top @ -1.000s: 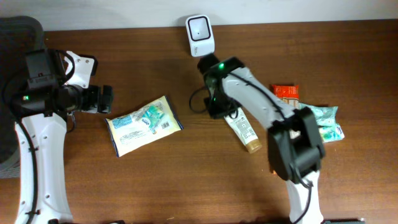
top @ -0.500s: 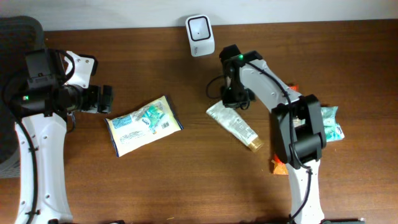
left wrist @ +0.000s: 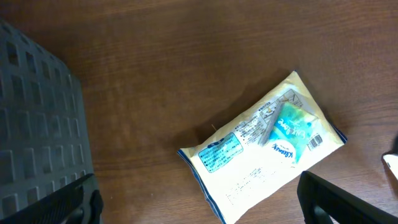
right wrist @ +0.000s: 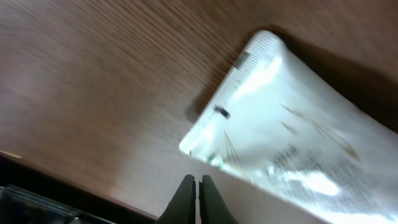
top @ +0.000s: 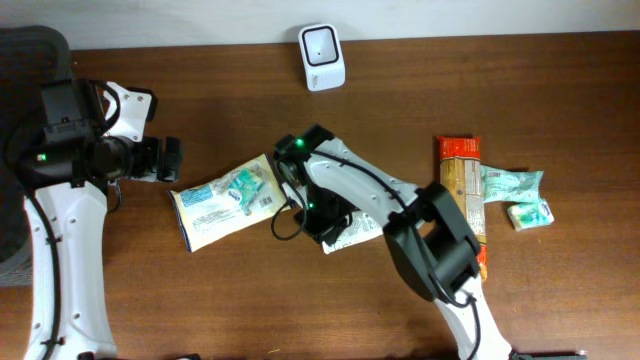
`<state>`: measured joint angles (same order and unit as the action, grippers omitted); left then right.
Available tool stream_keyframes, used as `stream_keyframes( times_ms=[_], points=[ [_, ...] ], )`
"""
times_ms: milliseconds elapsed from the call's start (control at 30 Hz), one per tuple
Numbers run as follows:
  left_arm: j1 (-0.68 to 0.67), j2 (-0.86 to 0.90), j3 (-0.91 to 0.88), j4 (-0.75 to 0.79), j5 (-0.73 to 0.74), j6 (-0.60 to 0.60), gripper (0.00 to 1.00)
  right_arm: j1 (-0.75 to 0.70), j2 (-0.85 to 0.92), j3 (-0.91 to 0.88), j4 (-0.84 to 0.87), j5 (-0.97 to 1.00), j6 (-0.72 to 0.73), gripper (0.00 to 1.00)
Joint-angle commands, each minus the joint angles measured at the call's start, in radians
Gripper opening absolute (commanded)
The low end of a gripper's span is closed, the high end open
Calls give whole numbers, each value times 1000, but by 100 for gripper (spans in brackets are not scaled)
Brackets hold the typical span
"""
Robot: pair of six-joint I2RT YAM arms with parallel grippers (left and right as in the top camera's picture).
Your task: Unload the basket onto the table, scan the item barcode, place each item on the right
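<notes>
Grained wood table [top: 200, 300] bears a glossy crimped tube [right wrist: 292, 143]; right claw [right wrist: 198, 199] pinched closed, left claw [top: 168, 160] spread wide.

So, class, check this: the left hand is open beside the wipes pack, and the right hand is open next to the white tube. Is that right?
Not quite. The right hand is shut, not open: the right wrist view shows its fingers pressed together next to the white tube. The left hand is indeed open beside the wipes pack.
</notes>
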<state>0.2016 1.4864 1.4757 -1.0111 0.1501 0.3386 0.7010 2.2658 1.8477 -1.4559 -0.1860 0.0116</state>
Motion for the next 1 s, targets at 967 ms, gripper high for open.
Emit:
stream_keyframes(
  times_ms=[967],
  points=[
    [2,-6,9,-1,11,15,99,-303,-379,-784,1236,61,150,6]
  ],
)
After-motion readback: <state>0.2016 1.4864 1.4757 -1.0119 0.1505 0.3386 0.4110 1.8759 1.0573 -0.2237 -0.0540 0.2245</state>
